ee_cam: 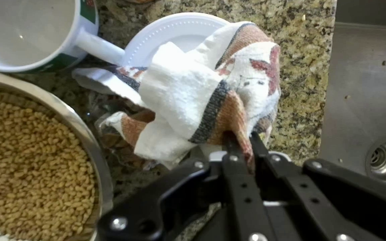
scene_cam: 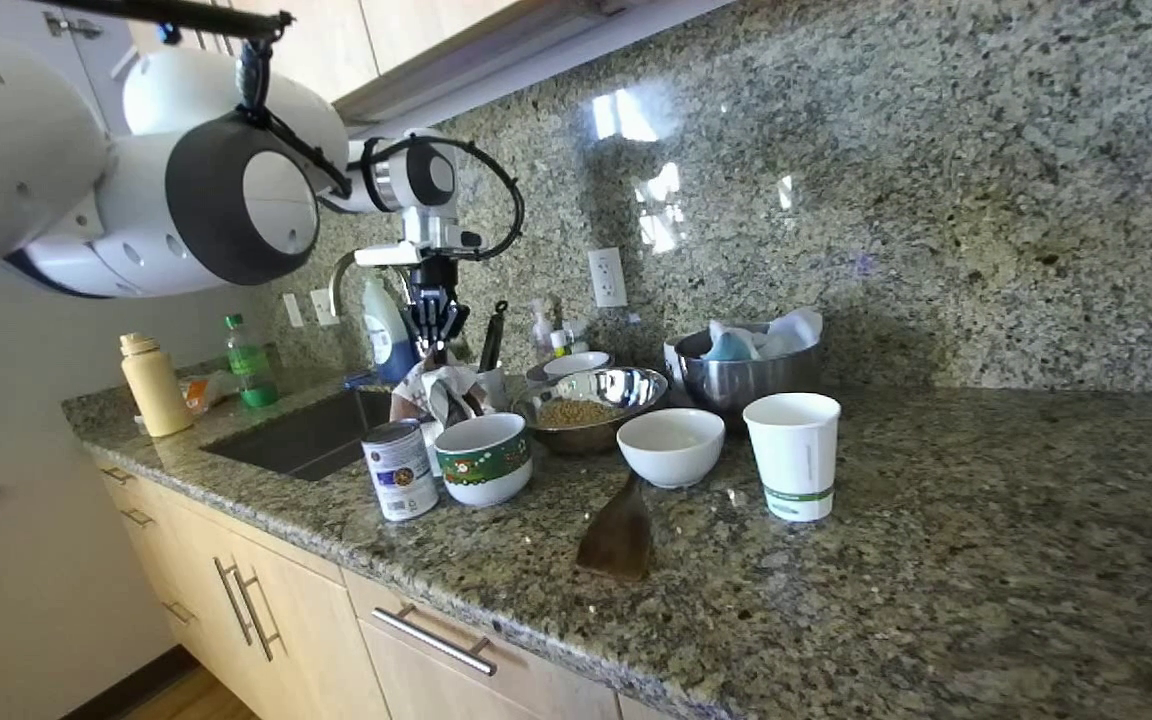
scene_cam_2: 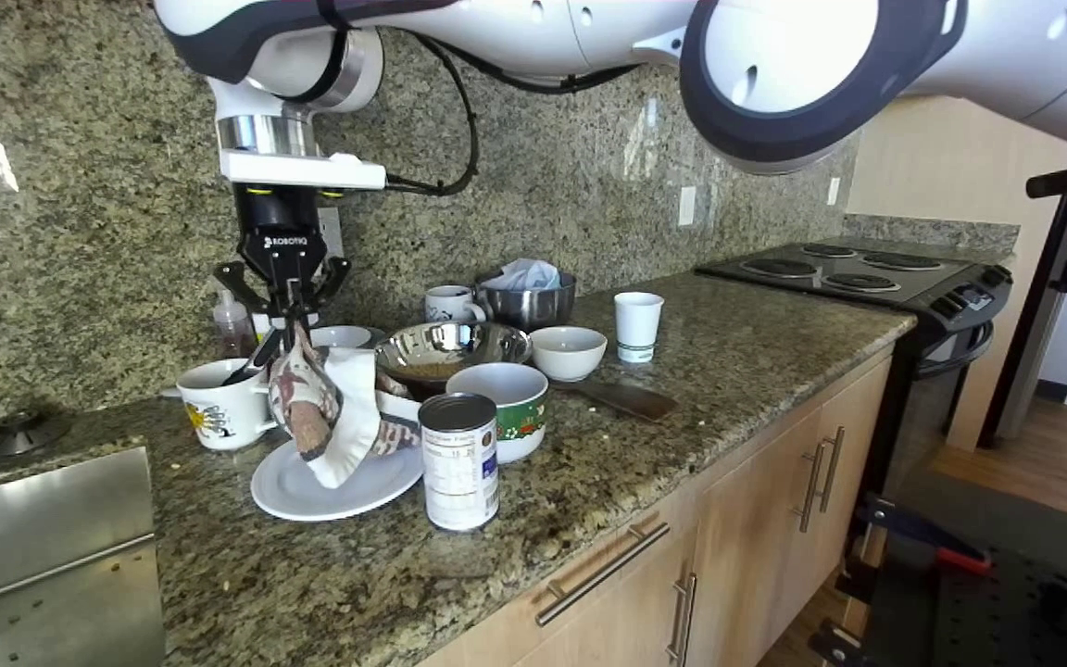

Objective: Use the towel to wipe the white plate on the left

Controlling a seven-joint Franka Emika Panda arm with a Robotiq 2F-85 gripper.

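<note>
The white plate lies on the granite counter in an exterior view, and its beaded rim shows in the wrist view. A towel with white, orange, dark and red patterns hangs bunched over the plate, its lower part reaching the plate. It also shows in the wrist view and in an exterior view. My gripper points down and is shut on the towel's top; its fingertips pinch a fold in the wrist view. The towel hides the plate's middle.
A can and a green-banded mug stand close beside the plate. The mug's handle reaches the plate's rim. A sunflower mug holding a utensil stands behind it. A steel bowl of grains and the sink flank the plate.
</note>
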